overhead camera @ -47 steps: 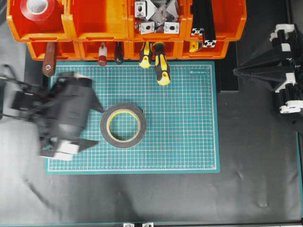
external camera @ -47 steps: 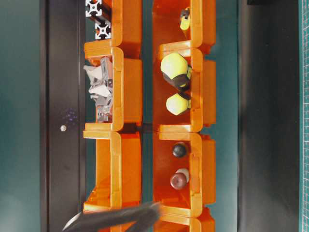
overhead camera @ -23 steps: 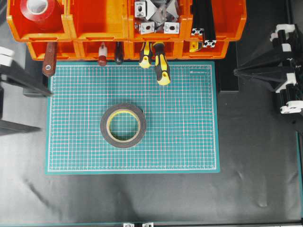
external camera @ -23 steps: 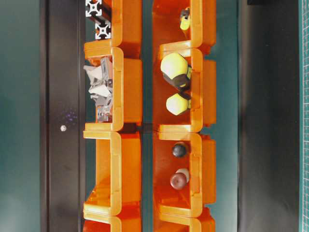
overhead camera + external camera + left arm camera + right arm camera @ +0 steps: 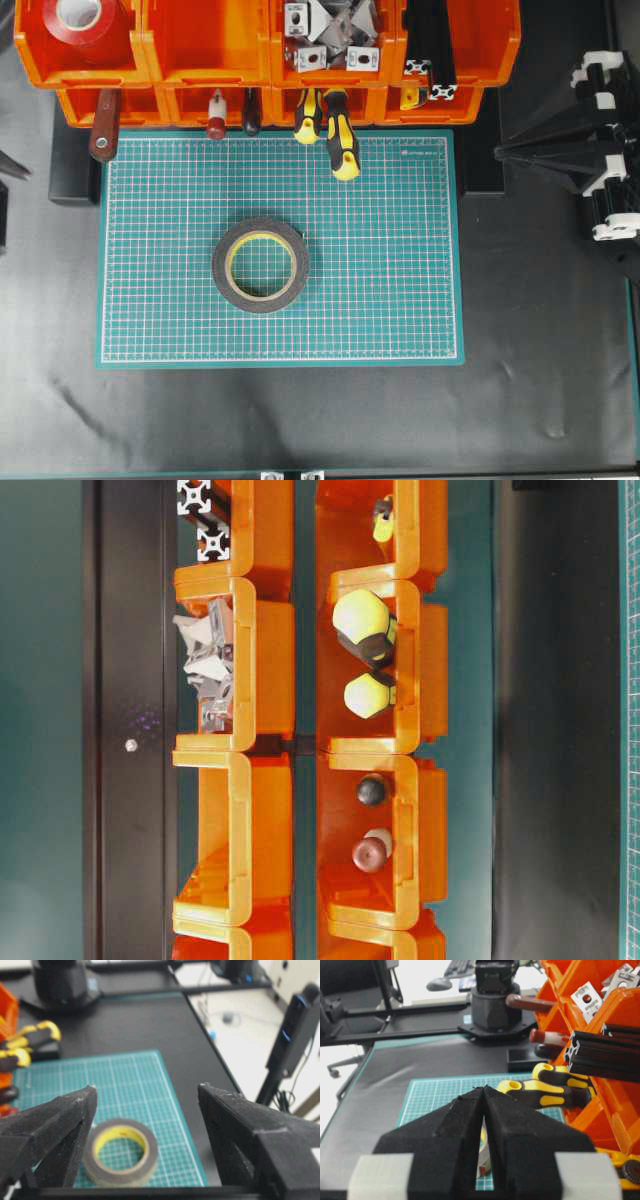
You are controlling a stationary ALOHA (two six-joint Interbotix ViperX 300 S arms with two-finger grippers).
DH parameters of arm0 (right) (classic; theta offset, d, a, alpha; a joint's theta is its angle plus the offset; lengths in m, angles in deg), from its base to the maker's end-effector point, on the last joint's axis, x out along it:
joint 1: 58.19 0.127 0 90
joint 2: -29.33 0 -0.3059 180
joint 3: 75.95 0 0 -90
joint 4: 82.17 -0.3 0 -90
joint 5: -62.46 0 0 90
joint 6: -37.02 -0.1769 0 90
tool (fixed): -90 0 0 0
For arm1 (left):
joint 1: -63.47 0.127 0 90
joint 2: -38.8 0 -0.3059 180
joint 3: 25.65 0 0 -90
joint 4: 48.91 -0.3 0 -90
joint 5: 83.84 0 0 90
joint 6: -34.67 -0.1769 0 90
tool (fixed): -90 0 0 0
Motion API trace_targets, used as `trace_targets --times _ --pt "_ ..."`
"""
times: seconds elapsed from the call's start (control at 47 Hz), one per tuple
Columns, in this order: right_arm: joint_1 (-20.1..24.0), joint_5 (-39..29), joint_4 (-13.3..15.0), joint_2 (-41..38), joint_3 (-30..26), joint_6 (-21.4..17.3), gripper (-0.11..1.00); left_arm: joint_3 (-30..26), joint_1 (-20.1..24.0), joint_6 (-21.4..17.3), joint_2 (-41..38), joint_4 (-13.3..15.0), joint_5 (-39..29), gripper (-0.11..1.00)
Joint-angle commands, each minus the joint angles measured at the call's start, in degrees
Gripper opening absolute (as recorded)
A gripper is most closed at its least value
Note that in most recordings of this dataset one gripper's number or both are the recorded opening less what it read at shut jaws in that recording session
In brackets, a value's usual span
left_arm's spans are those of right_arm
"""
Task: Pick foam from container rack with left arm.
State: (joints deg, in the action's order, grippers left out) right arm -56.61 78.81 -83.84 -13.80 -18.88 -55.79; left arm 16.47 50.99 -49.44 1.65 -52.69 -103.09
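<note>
Left tool [image 5: 145, 1097] has been pulled back off the cutting mat [image 5: 400, 300], jaws wide, empty; foam tape roll [image 5: 120, 1157] is seen flat, ahead and below, left arm nearer.

We are counting one foam tape roll [image 5: 260, 265] lying mid-frame on one green cutting mat [image 5: 400, 300], and one red tape roll [image 5: 85, 22] sitting upper left in the orange container rack [image 5: 205, 40]. We are seeing two yellow-and-black handles [image 5: 340, 135] poking out at top center, and four upper bins.
</note>
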Motion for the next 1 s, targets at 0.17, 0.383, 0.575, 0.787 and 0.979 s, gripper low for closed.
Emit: trace_targets --times 0.17,0.383,0.575,0.787,0.979 --pt "0.2 0.9 -0.1 -0.3 -1.6 -0.1 0.00 -0.2 1.2 -0.3 0.8 -0.2 0.3 0.78" --pt "0.2 0.9 -0.1 -0.3 -1.6 -0.1 0.00 0.2 1.2 0.3 0.9 -0.2 0.6 0.78" --pt "0.2 0.8 -0.1 -0.3 -1.5 -0.1 0.00 0.3 1.2 0.4 0.9 -0.2 0.7 0.78" --pt "0.2 0.6 -0.1 -0.3 -1.4 -0.1 0.00 0.3 1.2 0.3 1.1 -0.2 0.8 0.78" --pt "0.2 0.6 -0.1 -0.3 -1.2 -0.1 0.00 0.4 1.1 0.4 1.2 -0.2 0.8 0.78"
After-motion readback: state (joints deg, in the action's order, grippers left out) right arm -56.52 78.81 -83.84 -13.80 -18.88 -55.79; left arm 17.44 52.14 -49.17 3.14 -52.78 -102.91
